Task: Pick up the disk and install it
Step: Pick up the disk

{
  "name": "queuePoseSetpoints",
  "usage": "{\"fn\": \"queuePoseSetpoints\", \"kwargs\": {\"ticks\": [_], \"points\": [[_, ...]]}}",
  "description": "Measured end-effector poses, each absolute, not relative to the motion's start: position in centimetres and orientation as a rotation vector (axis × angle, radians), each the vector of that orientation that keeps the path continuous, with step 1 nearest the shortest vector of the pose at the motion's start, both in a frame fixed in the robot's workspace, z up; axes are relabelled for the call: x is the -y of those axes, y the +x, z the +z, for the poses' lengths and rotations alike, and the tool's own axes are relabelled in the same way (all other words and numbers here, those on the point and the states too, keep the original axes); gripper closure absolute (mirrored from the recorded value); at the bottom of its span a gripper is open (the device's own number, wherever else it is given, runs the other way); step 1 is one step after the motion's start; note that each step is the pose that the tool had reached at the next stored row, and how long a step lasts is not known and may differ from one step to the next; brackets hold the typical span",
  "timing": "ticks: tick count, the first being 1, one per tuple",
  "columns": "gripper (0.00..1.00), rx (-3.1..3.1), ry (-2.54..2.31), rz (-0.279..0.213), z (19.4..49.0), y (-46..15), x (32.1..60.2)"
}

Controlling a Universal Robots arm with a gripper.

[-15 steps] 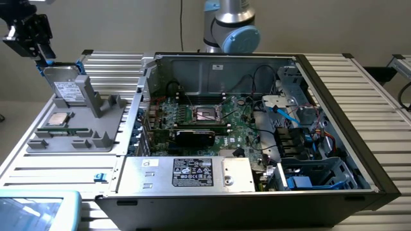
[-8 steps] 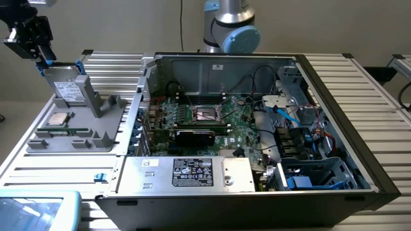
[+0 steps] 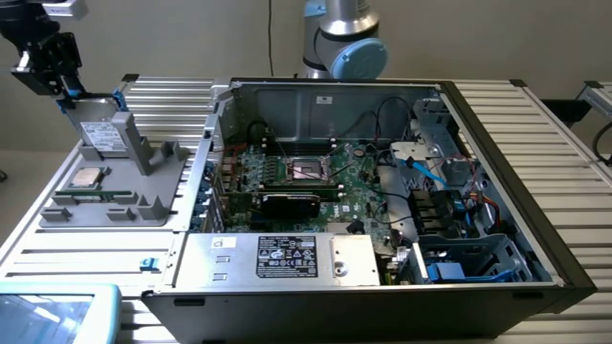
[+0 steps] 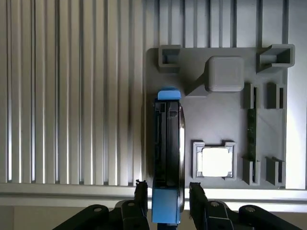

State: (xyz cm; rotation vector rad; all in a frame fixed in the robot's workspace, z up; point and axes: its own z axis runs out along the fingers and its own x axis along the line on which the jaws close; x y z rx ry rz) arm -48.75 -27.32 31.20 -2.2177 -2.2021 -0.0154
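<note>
- Exterior view: the tool [image 3: 65, 92] is at the upper corner of the disk [image 3: 100, 132], which stands on edge and leans against a slanted support of the grey fixture [image 3: 96, 208] on the bench [image 3: 163, 93].
- The fixture sits just beside the open computer case [image 3: 325, 107], on the exterior view's left, and the disk is outside the case.
- Wrist view, looking down the disk's edge: the tool [image 4: 168, 189] straddles the near blue end of the disk [image 4: 168, 143]. I cannot tell whether it is clamped on the disk or merely standing round it.
- The small square processor chip [image 4: 216, 162] lies in its own pocket of the fixture [image 4: 216, 120], apart from the disk.
- To my eye this is the pick-up step, and installing has not begun, since the disk's lower edge looks seated among the fixture's blocks.
- Freeing it calls, I judge, for a firm hold on the blue rails and a pull in line with the slanted support, so nothing catches.
</note>
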Motion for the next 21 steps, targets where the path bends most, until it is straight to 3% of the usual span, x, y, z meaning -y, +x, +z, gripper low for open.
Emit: {"fn": "queuePoseSetpoints", "kwargs": {"ticks": [21], "points": [[0.53,2.202,-2.218,-0.015,29.4,-48.8,27.3]]}}
